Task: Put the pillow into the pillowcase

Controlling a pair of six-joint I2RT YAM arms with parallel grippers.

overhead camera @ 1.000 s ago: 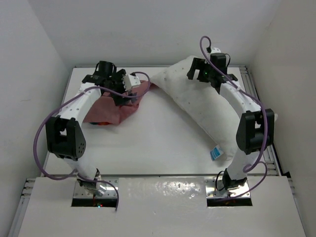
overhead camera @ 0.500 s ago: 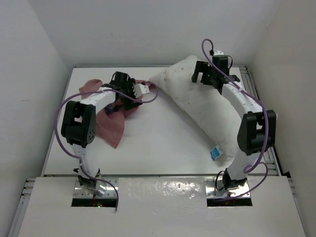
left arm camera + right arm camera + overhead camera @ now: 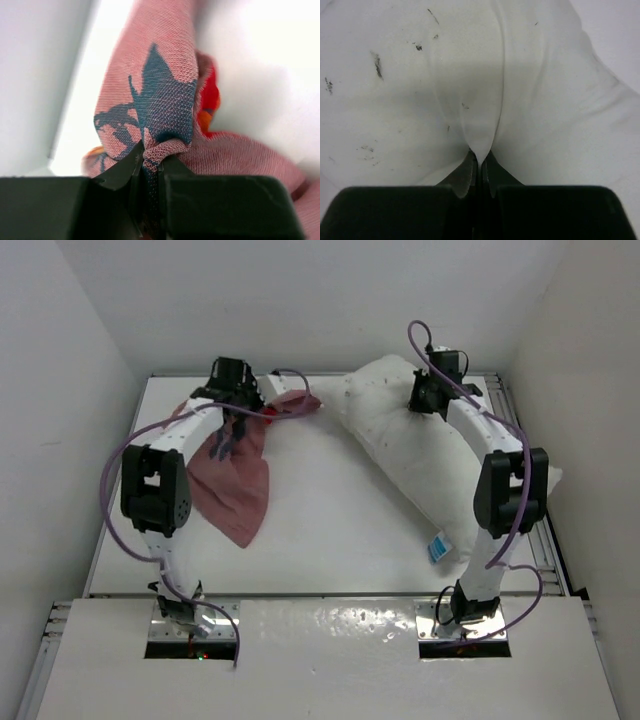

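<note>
The dull pink pillowcase (image 3: 235, 480) lies crumpled at the table's back left, one end trailing toward the front. My left gripper (image 3: 232, 400) is shut on a bunched fold of it; the left wrist view shows pink cloth (image 3: 150, 100) with dark blue print pinched at my left gripper (image 3: 150, 160), and a bit of red-orange beside it. The plump white pillow (image 3: 400, 455) stretches diagonally along the right side. At its far end my right gripper (image 3: 428, 390) is shut on a pleat of the pillow's white fabric (image 3: 470, 100), which rises from between my right gripper (image 3: 480, 162).
White walls (image 3: 60, 360) close in the table on the left, back and right. A small blue-and-white label (image 3: 437, 550) sticks out at the pillow's near end. Purple cables (image 3: 110, 480) loop off both arms. The bare white tabletop (image 3: 320, 510) lies between cloth and pillow.
Both grippers have gone from open to shut, the left on the pillowcase, the right on the pillow. The left arm swung back and the pillowcase now hangs further forward.
</note>
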